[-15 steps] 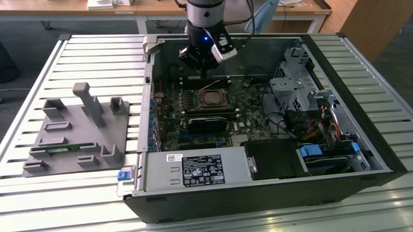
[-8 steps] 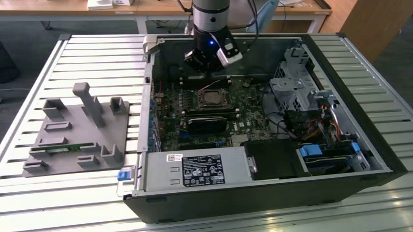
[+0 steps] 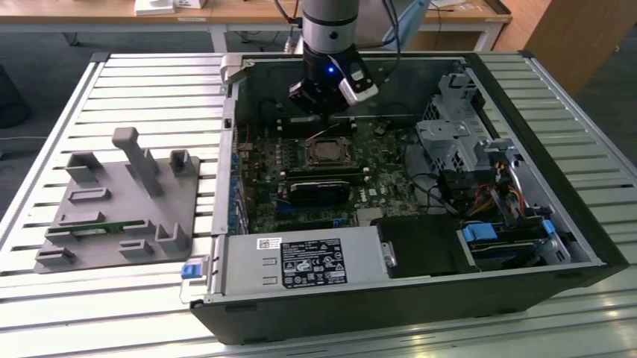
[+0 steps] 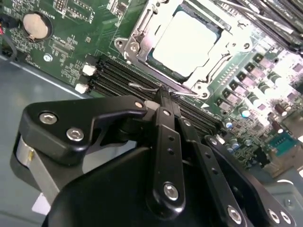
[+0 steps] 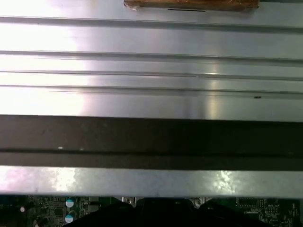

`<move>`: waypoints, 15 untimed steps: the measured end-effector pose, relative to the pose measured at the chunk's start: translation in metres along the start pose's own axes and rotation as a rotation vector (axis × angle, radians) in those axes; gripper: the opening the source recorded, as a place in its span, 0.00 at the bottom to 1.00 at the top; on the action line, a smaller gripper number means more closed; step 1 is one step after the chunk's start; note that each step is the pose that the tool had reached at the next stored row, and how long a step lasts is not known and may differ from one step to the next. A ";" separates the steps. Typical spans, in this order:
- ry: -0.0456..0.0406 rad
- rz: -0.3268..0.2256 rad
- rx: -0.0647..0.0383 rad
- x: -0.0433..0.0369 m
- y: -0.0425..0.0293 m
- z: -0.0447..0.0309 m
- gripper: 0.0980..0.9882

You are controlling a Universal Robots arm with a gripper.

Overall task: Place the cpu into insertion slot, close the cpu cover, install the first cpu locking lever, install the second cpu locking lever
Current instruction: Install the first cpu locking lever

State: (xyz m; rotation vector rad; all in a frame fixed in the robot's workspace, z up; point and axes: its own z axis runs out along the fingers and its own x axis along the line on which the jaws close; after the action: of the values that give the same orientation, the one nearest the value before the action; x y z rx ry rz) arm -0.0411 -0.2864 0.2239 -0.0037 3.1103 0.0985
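The cpu [image 4: 187, 42] lies flat in the insertion slot [image 3: 324, 154] on the green board, its silver top bright. The cpu cover [image 4: 142, 33], a silver frame, lies down around the chip. A thin wire locking lever [image 4: 142, 87] with a hooked end runs along the socket's near side. A second wire lever [image 4: 214, 66] runs along another side. My gripper [image 4: 163, 94] is shut with nothing between its black fingers, and its tips are right beside the hooked lever end. In the exterior view the gripper [image 3: 316, 108] hangs inside the case just behind the socket.
The open computer case [image 3: 557, 186] lies on a slatted metal table [image 5: 151, 61]. Black memory modules [image 3: 321, 177] sit in front of the socket, a power supply [image 3: 298, 262] nearer still, and a drive cage [image 3: 453, 138] to the exterior view's right. A grey fixture [image 3: 119, 201] stands left of the case.
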 end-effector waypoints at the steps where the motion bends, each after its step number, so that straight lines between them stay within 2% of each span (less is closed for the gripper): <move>1: 0.0000 0.000 0.000 -0.0007 0.0006 0.0006 0.01; 15: -0.0008 0.014 0.000 -0.0123 0.0021 0.0082 0.01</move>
State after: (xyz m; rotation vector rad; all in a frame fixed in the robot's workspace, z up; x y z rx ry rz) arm -0.0286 -0.2837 0.2162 0.0175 3.1099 0.0984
